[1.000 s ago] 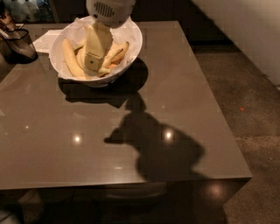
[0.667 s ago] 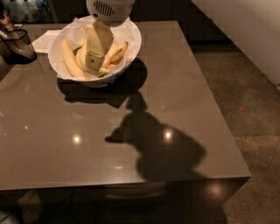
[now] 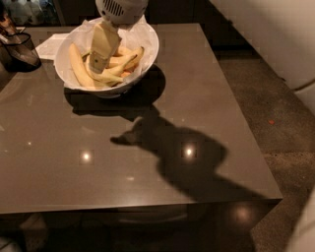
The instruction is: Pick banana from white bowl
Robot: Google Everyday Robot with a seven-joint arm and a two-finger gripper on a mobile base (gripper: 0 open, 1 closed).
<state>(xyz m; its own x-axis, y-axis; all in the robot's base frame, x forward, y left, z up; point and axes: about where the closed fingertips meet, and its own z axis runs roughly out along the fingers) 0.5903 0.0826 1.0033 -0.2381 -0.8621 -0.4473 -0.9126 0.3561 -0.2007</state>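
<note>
The white bowl (image 3: 148, 48) with its crinkled paper lining stands at the far left of the dark table (image 3: 147, 123). It holds several yellow bananas: one long one (image 3: 76, 66) along the left wall, others (image 3: 125, 59) in the middle and right. My gripper (image 3: 99, 63) reaches down at a slant over the bowl from the top of the view. Its pale tip is above the bananas, clear of them. The white wrist housing (image 3: 120, 10) hangs above the bowl's far rim.
A dark mesh holder (image 3: 19, 49) stands at the far left edge, with a white paper (image 3: 51, 45) beside the bowl. The arm's shadow (image 3: 182, 157) falls across the table's middle. The table's front edge is near the bottom; bare floor (image 3: 275, 108) lies to the right.
</note>
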